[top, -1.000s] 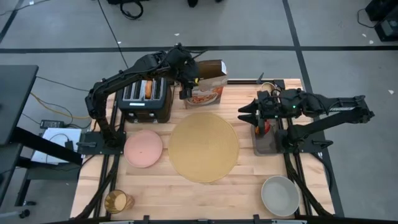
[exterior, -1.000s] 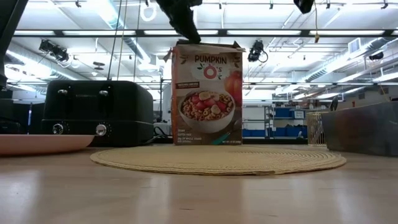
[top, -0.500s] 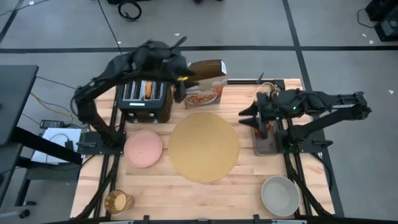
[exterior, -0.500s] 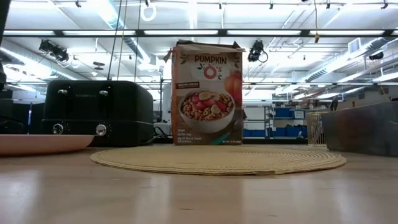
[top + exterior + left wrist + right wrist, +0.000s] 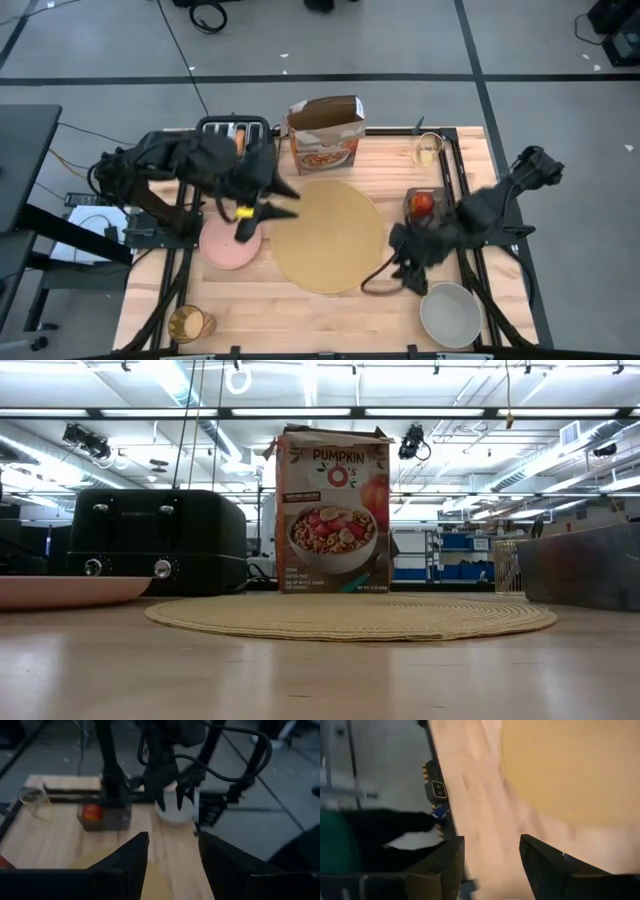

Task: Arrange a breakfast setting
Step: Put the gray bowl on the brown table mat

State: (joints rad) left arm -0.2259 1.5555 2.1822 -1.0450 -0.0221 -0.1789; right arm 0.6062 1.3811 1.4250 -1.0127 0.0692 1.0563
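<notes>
Lying mid-counter, the tan placemat [image 5: 328, 236] is bare; pink plate [image 5: 229, 241] just beside it, grey bowl [image 5: 449, 313] near a corner. Left gripper [image 5: 262, 217] hovers over the plate's edge, jaws released, empty. Right gripper [image 5: 405, 268] hovers between placemat and bowl, jaws parted, empty

Bright even overhead strip lighting, soft shadows; both wrist views motion-blurred; low view sharp.

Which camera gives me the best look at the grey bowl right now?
The high view: the whole grey bowl shows at the table's near right corner. The left wrist view shows it partly hidden behind the right arm. The low and right wrist views miss it.
</notes>
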